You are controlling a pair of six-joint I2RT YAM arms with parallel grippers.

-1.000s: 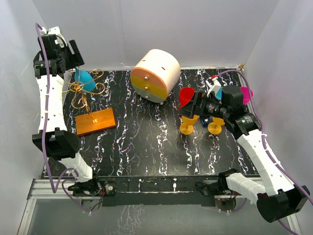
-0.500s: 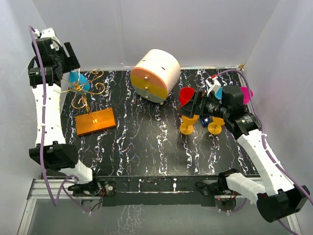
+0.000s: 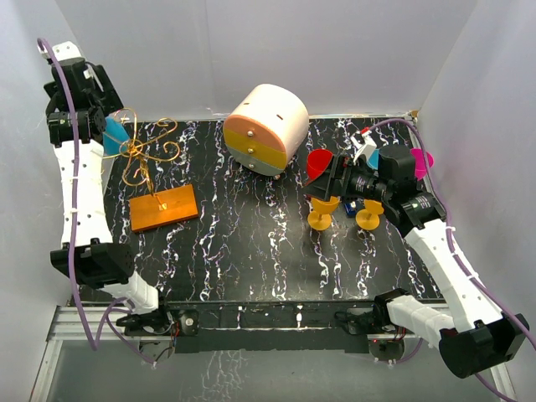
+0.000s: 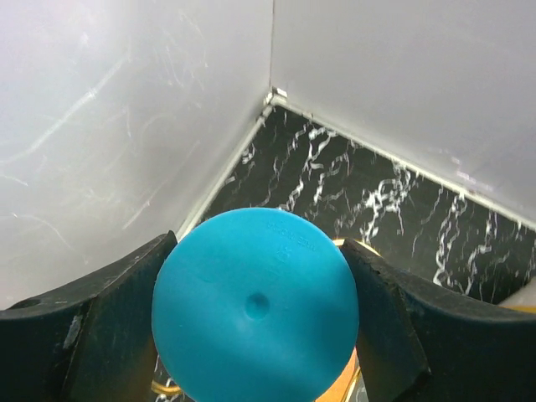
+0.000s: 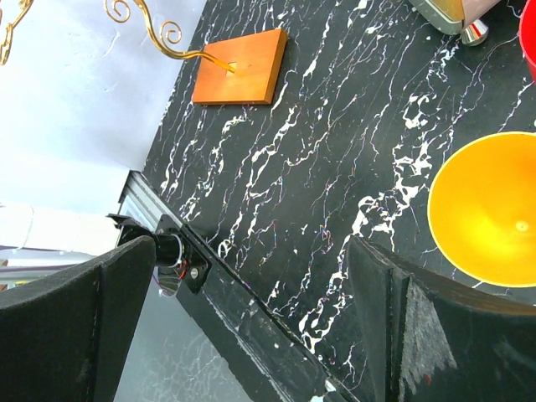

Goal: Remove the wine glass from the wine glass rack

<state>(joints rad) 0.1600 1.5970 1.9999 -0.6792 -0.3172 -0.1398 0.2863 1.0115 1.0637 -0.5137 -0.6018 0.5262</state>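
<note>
Top external view has the left arm reaching high into the far-left corner. The left jaws are closed on the blue wine glass, which hangs tilted just left of the scrolled top of the wine glass rack. Whether the glass touches the nearest wire loop cannot be told from here. The rack's stem runs down to its orange base block, flat on the surface.

From the left wrist, the glass's round blue face fills the gap between the two black fingers, both pressed against its sides. A sliver of gold wire shows at its right rim.

A white-and-orange drawer box stands at the far middle, well apart from the rack, with bare surface between them. To the right, a cluster of coloured glassware sits under the right arm: a red bowl, two yellow feet and a pink bowl.

The right jaws are spread wide with nothing between them. In the right wrist view a yellow glass's open bowl lies near the right finger, and the base block lies far across the surface.

The surface is black with white marble veining. Plain white walls close it in on the left, far and right sides. A metal rail carries the arm bases along the near edge, and purple cables trail along both arms.
</note>
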